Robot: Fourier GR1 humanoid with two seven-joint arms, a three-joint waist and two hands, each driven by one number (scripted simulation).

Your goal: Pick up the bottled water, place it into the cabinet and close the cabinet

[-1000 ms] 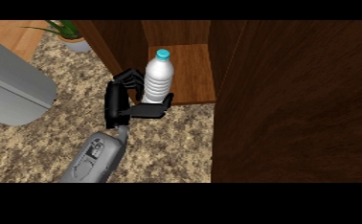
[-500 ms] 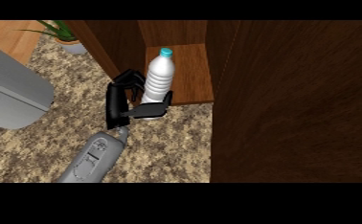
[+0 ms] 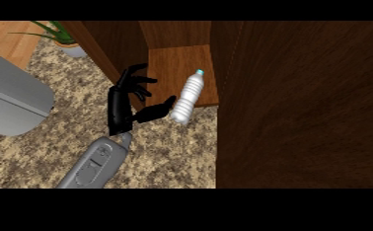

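The clear water bottle (image 3: 187, 98) with a blue cap leans tilted at the front edge of the wooden cabinet's shelf (image 3: 171, 64). Its cap points up and to the right, and its base hangs over the counter. My left hand (image 3: 125, 101) is just left of it, open with fingers spread. The fingers are off the bottle, and only the thumb reaches to the bottle's lower part. The cabinet's dark door (image 3: 299, 106) stands open at the right and fills that side of the view. My right hand does not show.
The speckled stone counter (image 3: 160, 156) runs under my arm. A grey appliance (image 3: 22, 101) sits at the left edge and a potted plant (image 3: 62, 40) at the back left. The cabinet's left wall (image 3: 109, 47) stands beside my fingers.
My left hand has opened and let go of the bottle. The bottle, upright in the hand before, now leans over to the right at the shelf's edge.
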